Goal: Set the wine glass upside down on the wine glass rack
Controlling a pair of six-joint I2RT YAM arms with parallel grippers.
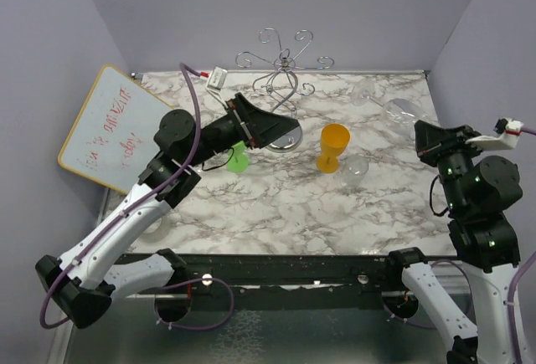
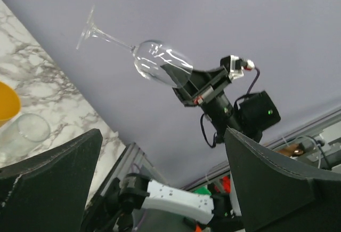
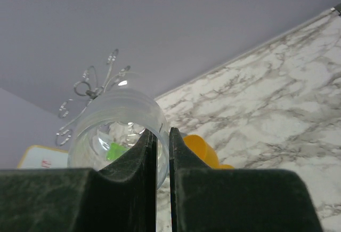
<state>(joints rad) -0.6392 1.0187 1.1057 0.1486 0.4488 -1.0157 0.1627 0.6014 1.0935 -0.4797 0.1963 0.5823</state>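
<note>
jaws of right gripper (image 3: 162, 136) clamped on rim of wine glass (image 3: 114, 130), glass up in air, tipped sideways, over right-back of table (image 1: 276, 205). wine glass rack (image 1: 283, 67) back-centre, well apart. left gripper (image 1: 265, 125) jaws gaping wide, empty, near rack base.

This looks like a robotics lab cell rather than a home. Plain lilac walls (image 1: 251, 12) box in a marble-patterned desk (image 1: 293, 213) on three sides. A left arm (image 1: 126, 238) and a right arm (image 1: 481, 213), both white and black, are bolted to a black rail (image 1: 285, 265) at its near edge and trail purple cables (image 1: 198, 105). A whiteboard (image 1: 105, 125) with red scrawl, too blurred to read, leans at the left.
</note>
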